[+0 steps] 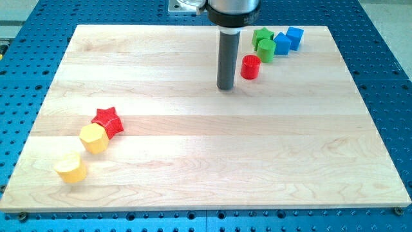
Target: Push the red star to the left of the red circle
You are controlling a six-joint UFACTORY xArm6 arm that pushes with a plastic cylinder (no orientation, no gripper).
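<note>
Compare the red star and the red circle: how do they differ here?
The red star has points; the red circle is a round cylinder. The star lies at the view's lower left touching a yellow block; the circle stands alone, right of my tip. Both are red.

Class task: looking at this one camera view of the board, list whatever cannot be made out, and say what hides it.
- Green star: its lower part is covered by the green cylinder.
- Two blue blocks: too small to name their shapes surely.
- The arm above the rod: cut off by the view's top edge.
- My tip to red circle: apart, gap uncertain.
</note>
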